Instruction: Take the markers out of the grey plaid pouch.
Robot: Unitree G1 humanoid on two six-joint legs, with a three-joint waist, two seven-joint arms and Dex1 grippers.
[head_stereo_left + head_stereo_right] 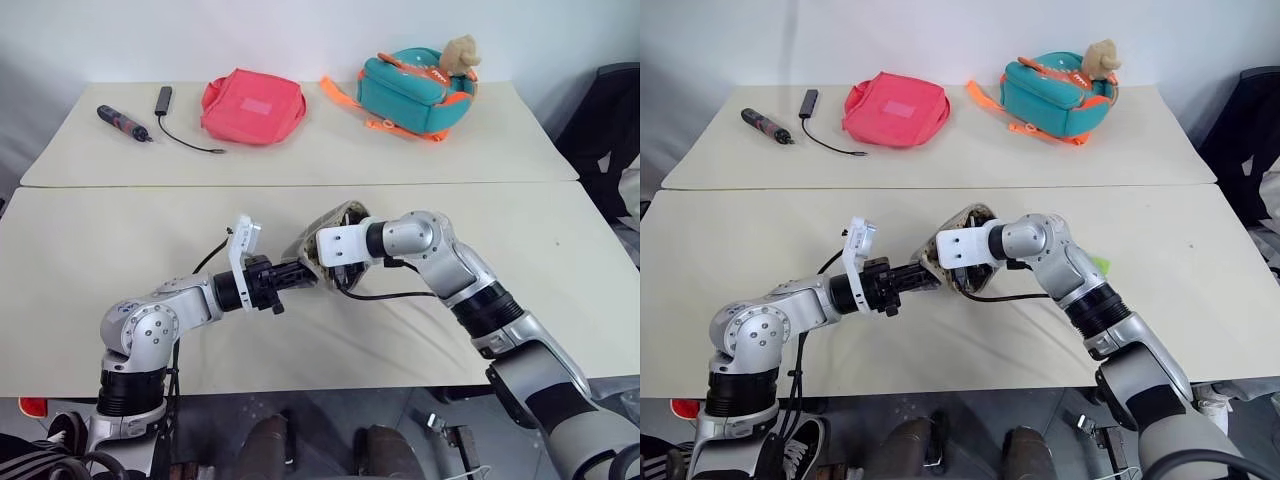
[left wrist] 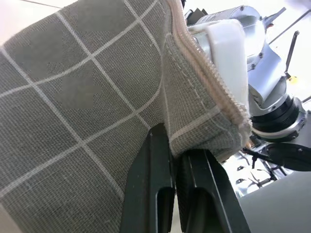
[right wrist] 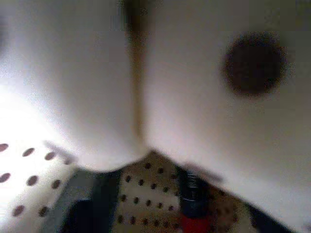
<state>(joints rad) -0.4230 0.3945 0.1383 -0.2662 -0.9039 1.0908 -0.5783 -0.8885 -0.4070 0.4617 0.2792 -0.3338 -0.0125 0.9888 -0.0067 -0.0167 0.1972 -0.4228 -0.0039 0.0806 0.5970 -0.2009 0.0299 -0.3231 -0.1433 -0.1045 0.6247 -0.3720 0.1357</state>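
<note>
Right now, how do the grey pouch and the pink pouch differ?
The grey pouch is held up off the near table, pinched by the left gripper, its mouth open; the pink pouch lies flat and untouched on the far table. The grey has white grid lines; the pink is plain. Both are fabric.

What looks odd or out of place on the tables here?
Only the pouch: it is not lying flat but held up by its edge in the left hand, with the right hand reaching inside. The rest lies orderly.

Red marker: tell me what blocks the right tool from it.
Nothing separate: the right tool is already inside the grey plaid pouch, with pale dotted lining folding close around the red marker. The left tool pinches the pouch's edge.
</note>
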